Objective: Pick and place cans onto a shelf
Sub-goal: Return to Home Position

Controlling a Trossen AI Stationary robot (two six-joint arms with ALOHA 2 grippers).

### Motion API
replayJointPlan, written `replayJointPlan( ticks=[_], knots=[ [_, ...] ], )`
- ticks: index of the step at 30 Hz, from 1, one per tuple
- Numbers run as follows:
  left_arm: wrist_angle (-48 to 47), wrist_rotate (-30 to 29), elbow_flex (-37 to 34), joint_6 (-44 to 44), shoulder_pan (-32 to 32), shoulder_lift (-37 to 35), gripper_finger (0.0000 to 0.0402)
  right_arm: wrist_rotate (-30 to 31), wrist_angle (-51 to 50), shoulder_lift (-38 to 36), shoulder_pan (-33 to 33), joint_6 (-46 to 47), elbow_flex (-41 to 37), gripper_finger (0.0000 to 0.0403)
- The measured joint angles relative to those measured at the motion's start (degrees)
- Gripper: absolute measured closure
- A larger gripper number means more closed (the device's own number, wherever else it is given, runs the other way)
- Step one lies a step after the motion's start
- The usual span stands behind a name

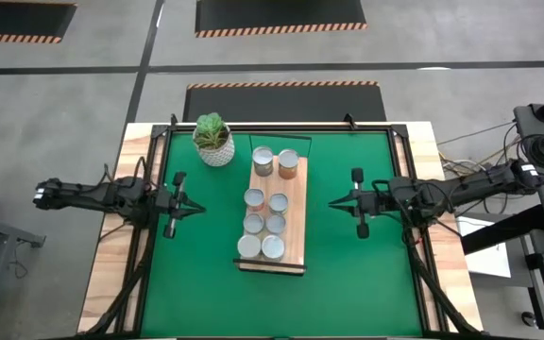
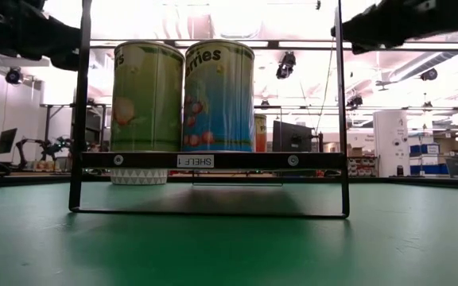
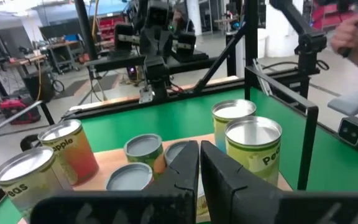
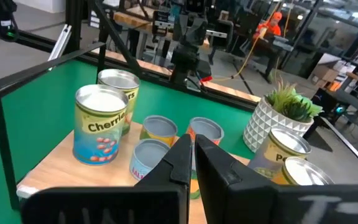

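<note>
Dark fingers (image 3: 182,169) of the left gripper (image 3: 199,146) fill the foreground of its wrist view, pressed almost together with a thin slit between them and nothing held. The right gripper (image 4: 190,138) looks the same in its own view: closed and empty.

From above, the wooden table (image 1: 110,283) carries a green mat (image 1: 348,274). The two arms reach in from opposite sides. The left gripper hangs over the mat on one side of the shelf (image 1: 296,227), the right gripper on the other, both pointing at it and clear of it.

That shelf, a light-brown board, lies lengthwise in the middle of the mat. All eight cans (image 1: 263,161) stand upright on it in two rows: one pair at the end by the plant, then six packed closely toward the other end. At table height, a green-labelled can (image 2: 146,95) and the blue Cherries can (image 2: 218,95) stand side by side above a small label (image 2: 196,160) reading SHELF 1.

A white pot (image 1: 214,151) with a green plant sits on the mat just beside the shelf's corner.
</note>
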Motion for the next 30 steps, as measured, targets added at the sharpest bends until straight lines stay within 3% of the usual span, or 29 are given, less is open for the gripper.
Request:
replayJointPlan(
  ticks=[7,14,22,28,30],
  knots=[
    [0.0,-0.24,-3.16,1.14,0.04,-4.9,0.0402,0.0,4.14,-6.29,0.0,-1.86,-6.22,0.0392],
    [-0.04,-5.58,-7.58,0.08,0.04,-10.97,0.0402,0.0,4.68,-15.27,0.0,-3.37,-10.75,0.0392],
    [2.21,-8.43,-8.84,-1.16,0.09,-11.09,0.0402,0.07,4.53,-25.3,0.0,-4.63,-16.27,0.0392],
    [2.34,-10.47,-8.84,-2.34,0.09,-11.0,0.0402,7.87,4.28,-32.15,-0.07,-4.54,-20.07,0.0392],
    [2.17,-10.47,-8.84,-5.2,0.09,-10.83,0.0402,7.93,4.49,-34.45,-0.02,-4.42,-21.39,0.0392]
  ],
)
